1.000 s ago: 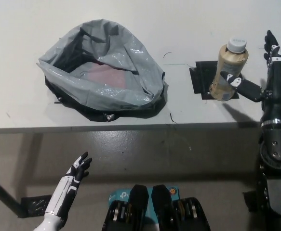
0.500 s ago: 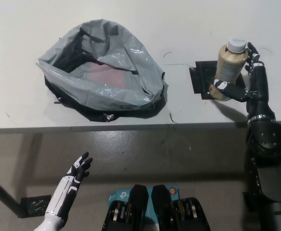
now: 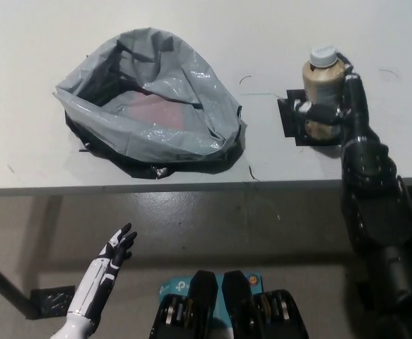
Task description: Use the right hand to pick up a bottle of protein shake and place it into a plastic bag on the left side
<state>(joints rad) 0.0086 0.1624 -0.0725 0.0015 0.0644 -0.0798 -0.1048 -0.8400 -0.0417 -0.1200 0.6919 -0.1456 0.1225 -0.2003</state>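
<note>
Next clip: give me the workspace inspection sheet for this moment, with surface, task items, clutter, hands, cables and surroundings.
Surface: white table, scuffed, with a black square mat at the right.
Task items: protein shake bottle, tan with a white cap, upright over the mat; grey plastic bag at the left, mouth open, something reddish inside.
Clutter: nothing seen.
Hands: right hand wrapped around the bottle; left hand rests low, below the table edge, fingers apart, holding nothing.
Cables: nothing seen.
Surroundings: grey floor in front of the table.
</note>
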